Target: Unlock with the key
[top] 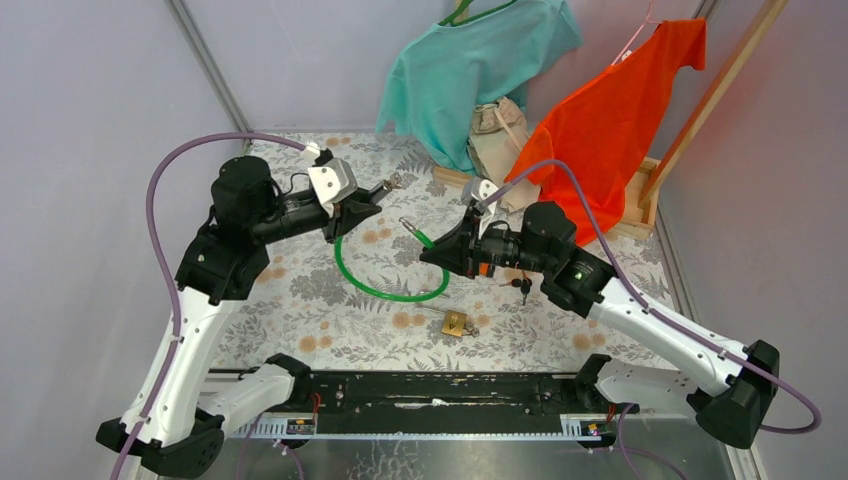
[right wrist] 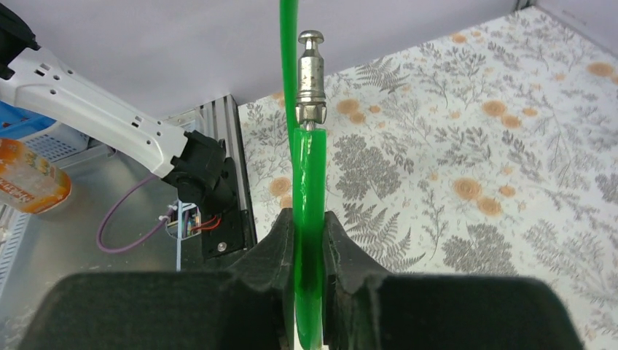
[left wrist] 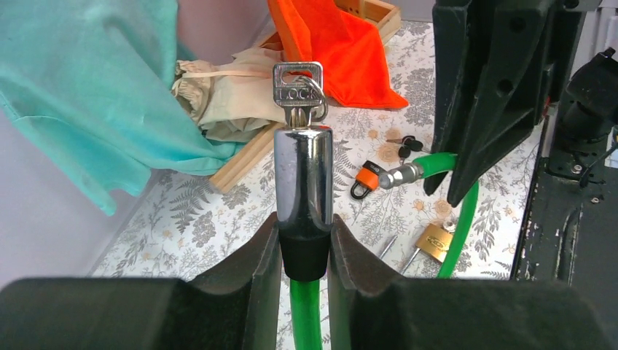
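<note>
Fern-printed surface (top: 560, 335) between pale walls, with a teal shirt (top: 470, 70) and an orange shirt (top: 610, 120) hanging at the back. Now the left tool (left wrist: 304, 240) pinches the chrome lock cylinder (left wrist: 303, 175) at its black base, the silver key (left wrist: 297, 86) seated in its top, just beyond the fingertips. Meanwhile the right tool (right wrist: 309, 226) clamps the green plastic-coated cable (right wrist: 309, 182) right below its steel pin (right wrist: 312, 73).

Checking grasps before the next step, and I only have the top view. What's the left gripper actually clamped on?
Observer: In the left wrist view, the left gripper is shut on the black lower end of the chrome lock barrel. The green cable runs out below.
Operator: Key in?
Observer: Yes, a silver key stamped LOCK sits in the barrel's top end.
Operator: And the right?
Observer: In the right wrist view, the right gripper pinches the green cable just below its metal pin. The pin is bare, not in the barrel.
</note>
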### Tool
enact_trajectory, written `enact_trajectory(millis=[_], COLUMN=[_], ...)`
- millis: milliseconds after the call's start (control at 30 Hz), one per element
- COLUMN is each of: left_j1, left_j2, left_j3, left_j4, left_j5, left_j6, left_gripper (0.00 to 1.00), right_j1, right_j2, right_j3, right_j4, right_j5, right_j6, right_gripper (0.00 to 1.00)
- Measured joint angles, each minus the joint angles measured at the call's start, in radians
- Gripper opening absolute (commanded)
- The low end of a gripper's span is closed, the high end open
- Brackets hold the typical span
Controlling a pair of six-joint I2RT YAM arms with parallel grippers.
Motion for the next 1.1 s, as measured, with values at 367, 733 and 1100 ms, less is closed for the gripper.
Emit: enact_trajectory(millis=[367,733,1100], left_j1=[0.042,0.146,0.171], left_j2=[0.094,0.497,0.785], left_j3=[-0.016,-0.100,-0.091], left_j4=[-0.015,-0.092,-0.043], left_j5=[-0.248,-0.377,-0.446], left_j6=[0.088,0.185,0.256], left_gripper=[0.00,0.00,0.00], right_j1=[0.000,0.045,0.076], right_j2=[0.058,0.277,0.427], right_j3=[-0.058,-0.122,-0.121], right_j4=[0.030,0.044,-0.049], right_j5=[0.100,0.254,0.304], right_j6=[0.190,0.335,0.334], right_gripper=[0.00,0.02,0.53])
